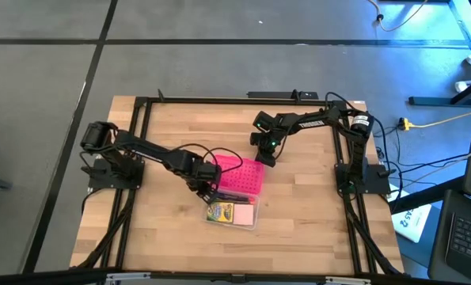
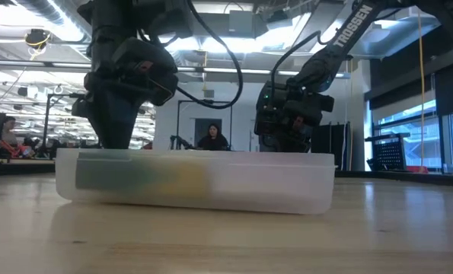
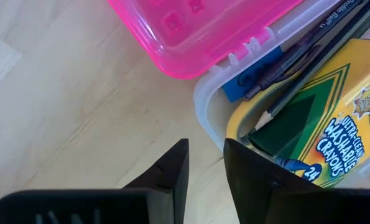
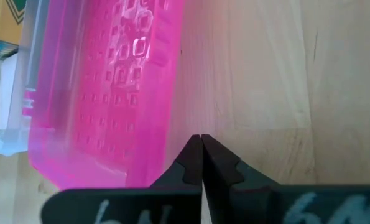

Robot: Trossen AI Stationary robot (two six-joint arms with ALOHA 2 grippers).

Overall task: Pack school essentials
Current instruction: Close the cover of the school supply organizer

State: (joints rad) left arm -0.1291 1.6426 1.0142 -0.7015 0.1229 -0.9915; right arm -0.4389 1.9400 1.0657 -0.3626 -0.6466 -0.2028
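A: Crayon box (image 1: 220,212), yellow-green: lies inside the clear plastic box (image 1: 253,222) on the wooden table (image 1: 164,233). Same compartment: thin pencils (image 3: 309,57) laid alongside the crayon box, and a blue eraser (image 3: 254,73) at the box wall.

B: Lid?

A: Pink dotted lid (image 1: 244,179): open, lying flat on the table along the box's far edge.

B: Left gripper (image 3: 204,163)?

A: At the far-left corner of the clear box. Fingers parted by a narrow gap, one outside the box wall and one over the rim; nothing held.

B: Right gripper (image 4: 201,155)?

A: Near the lid's far edge, above bare wood. Fingertips pressed together, nothing between them.

B: Scissors, pink pad?

A: Pink pad: in the clear box, beside the crayon box. Scissors: cannot make them out.
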